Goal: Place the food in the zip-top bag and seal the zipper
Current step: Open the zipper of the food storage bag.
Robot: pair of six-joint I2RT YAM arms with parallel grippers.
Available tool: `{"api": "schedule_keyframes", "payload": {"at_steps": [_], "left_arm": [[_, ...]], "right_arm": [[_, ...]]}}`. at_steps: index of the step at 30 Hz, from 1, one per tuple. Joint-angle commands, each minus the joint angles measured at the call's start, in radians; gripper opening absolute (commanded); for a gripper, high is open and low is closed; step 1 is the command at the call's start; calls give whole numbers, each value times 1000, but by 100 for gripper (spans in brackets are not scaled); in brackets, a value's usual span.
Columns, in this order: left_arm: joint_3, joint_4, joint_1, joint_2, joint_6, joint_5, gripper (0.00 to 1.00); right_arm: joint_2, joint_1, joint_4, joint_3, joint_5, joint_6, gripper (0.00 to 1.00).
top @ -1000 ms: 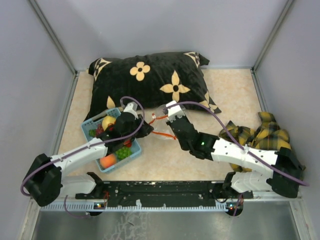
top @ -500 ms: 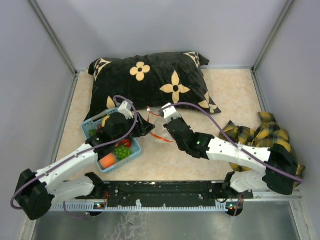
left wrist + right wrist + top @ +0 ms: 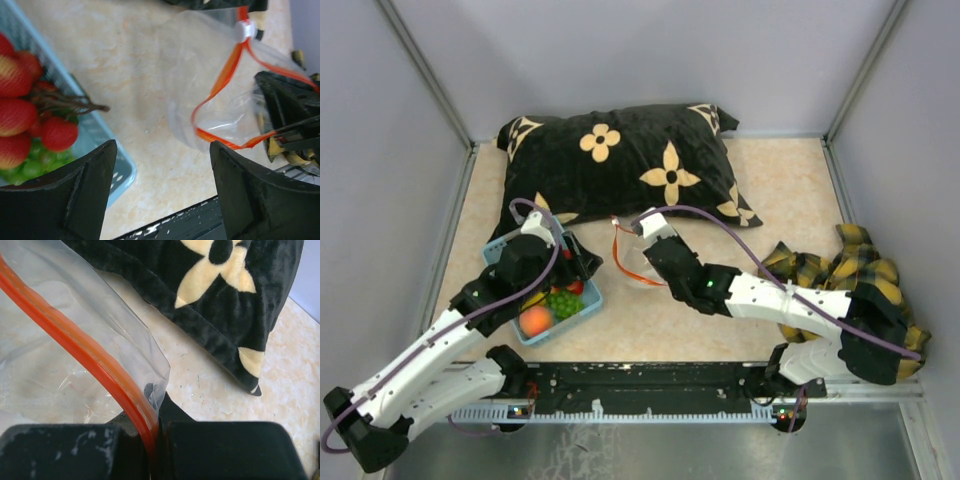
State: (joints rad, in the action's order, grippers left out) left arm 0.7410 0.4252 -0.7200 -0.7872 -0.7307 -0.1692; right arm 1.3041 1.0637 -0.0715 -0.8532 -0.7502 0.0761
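Bare table (image 3: 790, 190) lies open at 1 to 2 o'clock of the zip-top bag (image 3: 636, 262). There is more along the near strip at 6 o'clock, in front of the black rail (image 3: 650, 385) where the arms are bolted. At 12 o'clock the pillow (image 3: 620, 160) closes the way, just beside the bag. At 9 o'clock the basket (image 3: 575, 316) sits near, with a narrow lane of table between them. At 3 to 4 o'clock a crumpled plaid cloth (image 3: 840, 265) fills the right edge. Plain grey walls (image 3: 650, 60) rise on three sides.

The table is beige, faintly marbled and glossy. The pillow is black plush with cream flower shapes, and the basket is light blue slotted plastic. The bag is thin, clear, creased film, its red zipper (image 3: 220, 85) gaping in a loop.

The right gripper (image 3: 152, 435) is pinched tight on the zipper at one end of the mouth. The left gripper (image 3: 161, 150) stands spread wide with nothing between its fingers, over the lane between basket and bag. The food (image 3: 552, 305) is in the basket: red strawberries (image 3: 20, 115), green grapes (image 3: 30, 167) and a peach (image 3: 535, 320).
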Motion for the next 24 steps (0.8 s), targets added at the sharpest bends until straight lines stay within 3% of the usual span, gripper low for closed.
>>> {"api": "schedule_keyframes", "payload": {"at_steps": [1, 11, 18, 24], "left_arm": [[40, 245, 4, 39, -78, -90, 83], [67, 473, 4, -10, -132, -172, 97], [107, 649, 38, -59, -199, -261, 98], [119, 716, 91, -97, -242, -228, 97]], "right_arm": [[0, -5, 46, -47, -12, 3, 1], [-4, -6, 70, -33, 8, 20, 1], [-23, -11, 96, -13, 35, 25, 1], [-41, -17, 133, 16, 61, 25, 1]]}}
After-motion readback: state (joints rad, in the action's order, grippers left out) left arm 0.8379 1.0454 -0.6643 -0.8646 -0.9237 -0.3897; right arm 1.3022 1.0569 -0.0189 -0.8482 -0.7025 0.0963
